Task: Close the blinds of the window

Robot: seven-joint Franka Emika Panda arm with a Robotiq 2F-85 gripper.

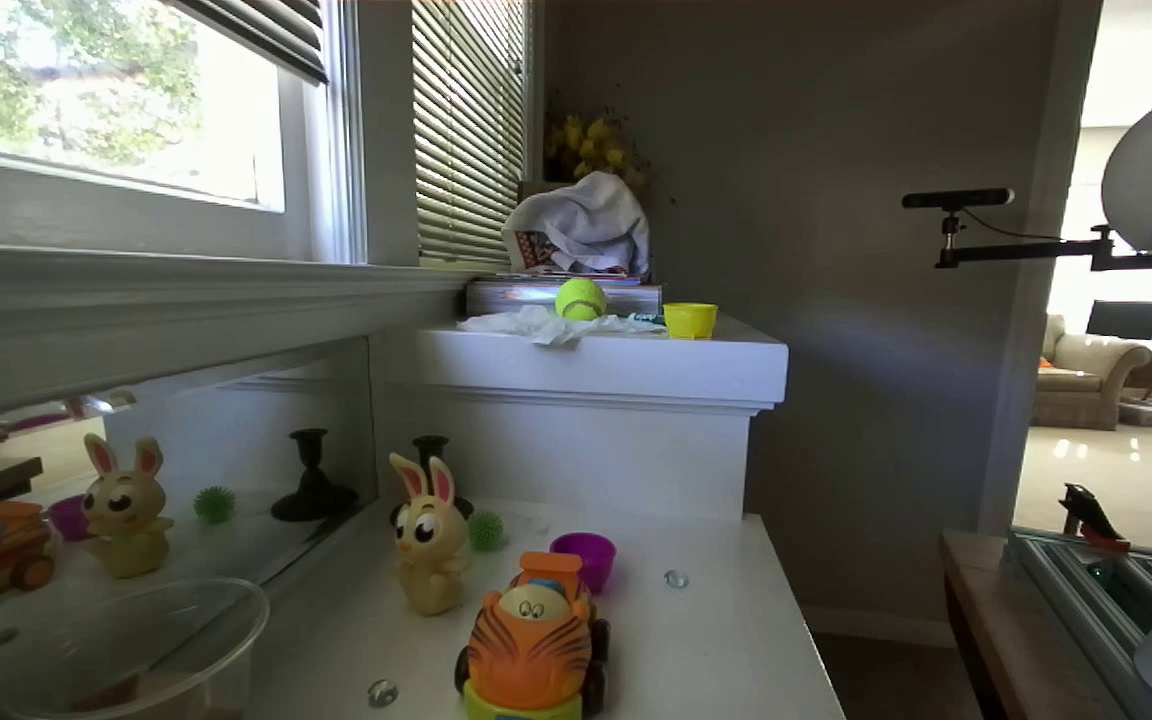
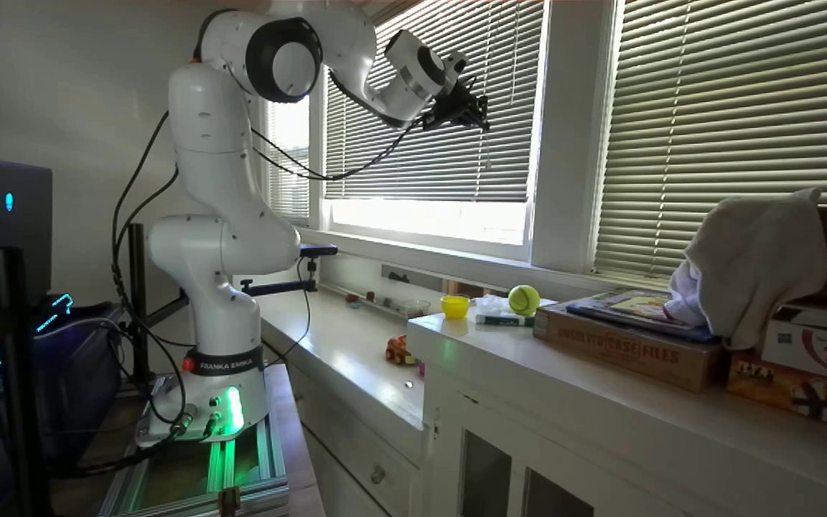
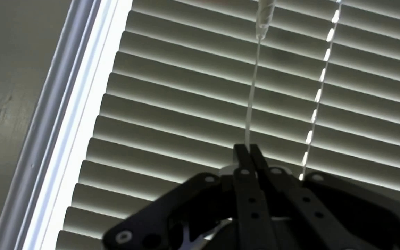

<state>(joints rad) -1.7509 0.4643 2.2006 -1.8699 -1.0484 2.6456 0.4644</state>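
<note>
The blinds (image 2: 442,179) are grey-white horizontal slats hanging over most of the middle window; they fill the wrist view (image 3: 172,83). A bright strip of the window (image 2: 428,221) shows below them. In an exterior view their lower corner (image 1: 271,35) hangs over the bare pane (image 1: 86,110). My gripper (image 2: 486,115) is in front of the slats near the window's right edge. In the wrist view, my fingertips (image 3: 248,147) are shut on a thin cord (image 3: 253,86). The cord's clear end piece (image 3: 264,17) shows at the picture's top. The fingers hide the cord beyond them.
Neighbouring blinds (image 2: 643,165) cover another window, behind a cloth (image 2: 758,251) and boxes (image 2: 622,348). A tennis ball (image 2: 523,300) and yellow cup (image 2: 454,306) stand on the raised ledge. A toy rabbit (image 1: 431,550) and tiger car (image 1: 531,640) stand on the lower counter.
</note>
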